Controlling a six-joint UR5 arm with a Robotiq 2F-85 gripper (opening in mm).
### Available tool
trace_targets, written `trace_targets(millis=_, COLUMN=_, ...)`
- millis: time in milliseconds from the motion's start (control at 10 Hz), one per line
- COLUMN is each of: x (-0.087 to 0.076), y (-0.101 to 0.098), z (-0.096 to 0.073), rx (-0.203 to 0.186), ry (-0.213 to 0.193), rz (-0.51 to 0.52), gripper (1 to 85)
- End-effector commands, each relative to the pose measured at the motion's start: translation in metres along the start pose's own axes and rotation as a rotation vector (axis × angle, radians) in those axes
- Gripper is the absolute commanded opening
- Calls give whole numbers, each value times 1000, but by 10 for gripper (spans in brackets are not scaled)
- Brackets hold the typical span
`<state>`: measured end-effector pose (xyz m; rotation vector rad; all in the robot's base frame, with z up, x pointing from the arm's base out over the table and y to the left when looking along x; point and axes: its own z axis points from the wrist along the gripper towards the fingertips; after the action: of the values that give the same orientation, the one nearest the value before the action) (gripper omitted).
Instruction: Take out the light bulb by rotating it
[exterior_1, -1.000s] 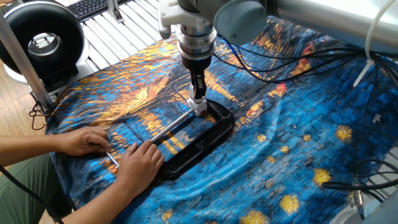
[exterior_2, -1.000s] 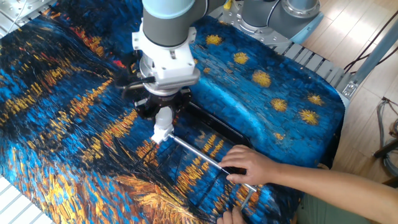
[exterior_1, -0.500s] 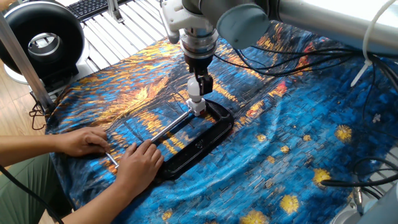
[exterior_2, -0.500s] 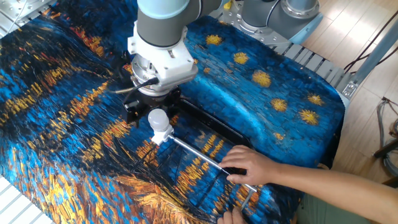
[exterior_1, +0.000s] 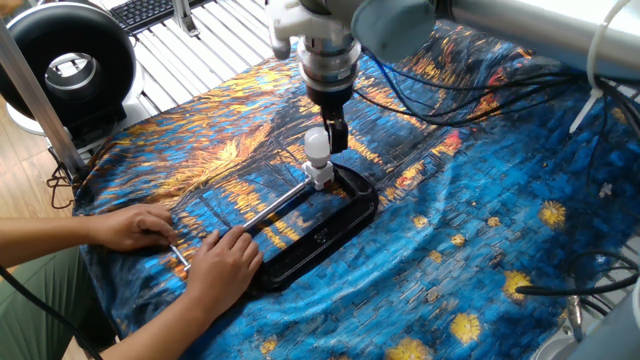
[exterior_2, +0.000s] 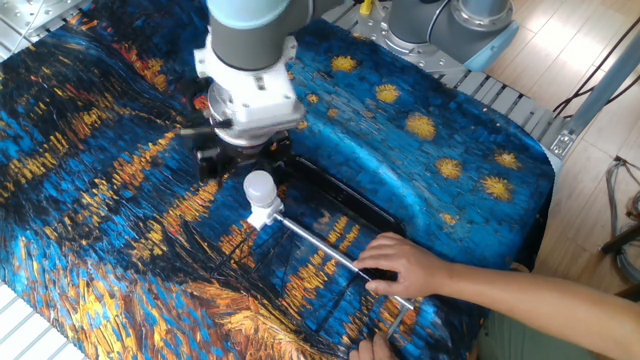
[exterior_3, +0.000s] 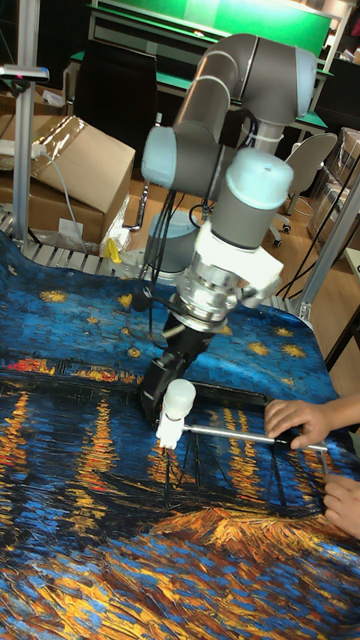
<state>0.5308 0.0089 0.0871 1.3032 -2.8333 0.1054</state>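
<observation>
Right now your gripper (exterior_1: 334, 131) hangs a little behind the light bulb (exterior_1: 316, 145), and nothing is between its fingers. They look parted rather than pressed together, though from the other fixed view the wrist hides most of them, so you cannot judge how wide the gap is.

The bulb (exterior_2: 259, 188) stands upright with its round top free, seated in a small white socket (exterior_1: 320, 176) at the end of a thin metal rod (exterior_1: 274, 202). From the tall fixed view you see the bulb (exterior_3: 180, 397) just in front of the dark fingers, apart from them, with the socket (exterior_3: 168, 432) below it.

The rod runs from the socket across a black tray (exterior_1: 352, 215) that lies on the blue and orange patterned cloth (exterior_1: 480, 210). At the rod's far end, one hand (exterior_2: 398, 265) presses down on it, and in the first fixed view you see a second hand (exterior_1: 131, 226) resting on the cloth beside the other one (exterior_1: 223, 262).
</observation>
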Motion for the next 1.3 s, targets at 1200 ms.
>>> trace_targets(millis=1200, x=-28, y=24, z=-8, rx=-156, ry=-37, rz=589, gripper=590)
